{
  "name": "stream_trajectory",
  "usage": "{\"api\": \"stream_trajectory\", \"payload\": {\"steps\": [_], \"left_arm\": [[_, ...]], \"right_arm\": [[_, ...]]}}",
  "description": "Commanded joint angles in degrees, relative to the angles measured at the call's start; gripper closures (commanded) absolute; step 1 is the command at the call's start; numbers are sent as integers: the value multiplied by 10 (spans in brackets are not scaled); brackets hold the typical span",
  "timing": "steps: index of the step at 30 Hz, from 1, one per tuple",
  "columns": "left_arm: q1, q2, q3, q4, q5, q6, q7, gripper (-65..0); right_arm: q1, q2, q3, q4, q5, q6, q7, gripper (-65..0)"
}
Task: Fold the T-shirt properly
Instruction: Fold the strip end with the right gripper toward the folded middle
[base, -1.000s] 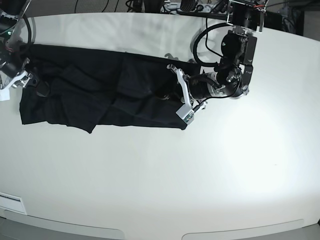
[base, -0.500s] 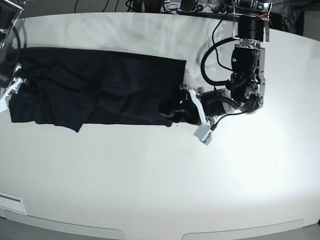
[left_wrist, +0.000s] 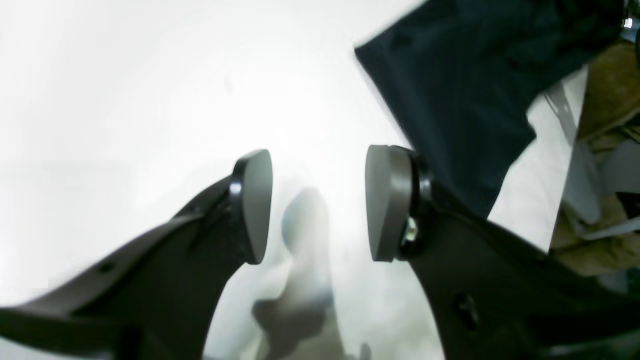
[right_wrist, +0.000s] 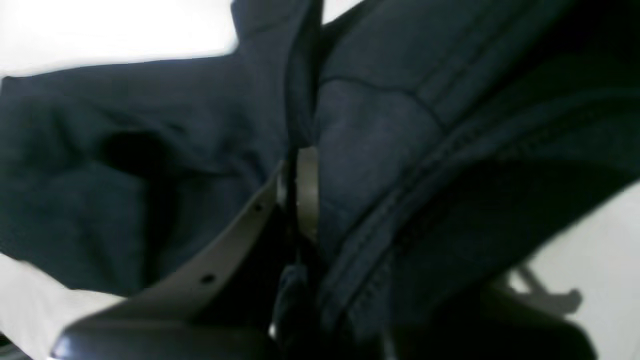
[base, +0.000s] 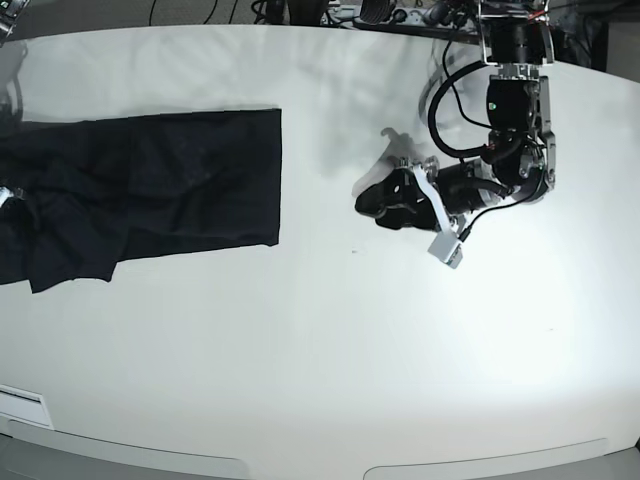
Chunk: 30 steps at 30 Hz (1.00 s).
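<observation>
White table (base: 330, 340) carries the T-shirt (base: 150, 185) at its left end, partly off view. Limp, light cloth; best taken at hems or corners. Right gripper (right_wrist: 300, 200) is clamped on a fabric fold; left gripper (left_wrist: 317, 200) hovers, jaws apart, empty.

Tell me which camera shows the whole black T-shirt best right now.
The base view: the T-shirt lies spread at the table's left side, its far left cut off. The left wrist view catches only one end beyond the open left gripper. The right wrist view shows blurred close-up folds.
</observation>
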Motion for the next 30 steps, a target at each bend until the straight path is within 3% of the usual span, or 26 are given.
{"api": "stream_trajectory", "payload": {"steps": [1, 4, 9, 16, 22, 26, 27, 30], "left_arm": [[-2, -5, -2, 8, -14, -4, -12, -316], [14, -4, -2, 8, -16, -4, -12, -316], [24, -4, -2, 8, -17, -4, -12, -316], [26, -4, 1, 8, -16, -3, -12, -316], [26, -4, 38, 8, -13, -4, -12, -316], [25, -4, 61, 8, -5, -4, -15, -316], [25, -4, 63, 8, -3, -4, -16, -316], [25, -6, 62, 8, 5, -4, -26, -316]], "right_arm": [[7, 3, 5, 39, -2, -5, 10, 0], [7, -41, 5, 117, -24, -32, 7, 0], [-2, -108, 5, 201, -2, -33, 0, 0], [-43, -193, 5, 248, 170, 35, -47, 0], [-50, -238, -6, 248, 182, 63, -48, 0], [-50, -262, -45, 246, 149, 71, -48, 0], [-50, -266, -62, 246, 142, 71, -48, -38], [-50, -262, -130, 245, 114, 71, -48, -356]]}}
